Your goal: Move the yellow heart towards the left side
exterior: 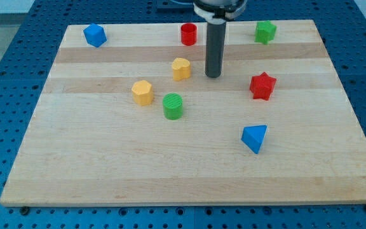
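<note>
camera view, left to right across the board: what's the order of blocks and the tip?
Blue block → yellow hexagonal block → green cylinder → yellow heart → red cylinder → my tip, just right of the heart, a small gap between → blue triangular block → red star-shaped block → green star-shaped block.

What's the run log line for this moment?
target: yellow heart | my tip: on heart's right, small gap, no contact | path left: yellow hexagon lower left | status: push not started

straight dark rod (213, 51), light grey mount
</note>
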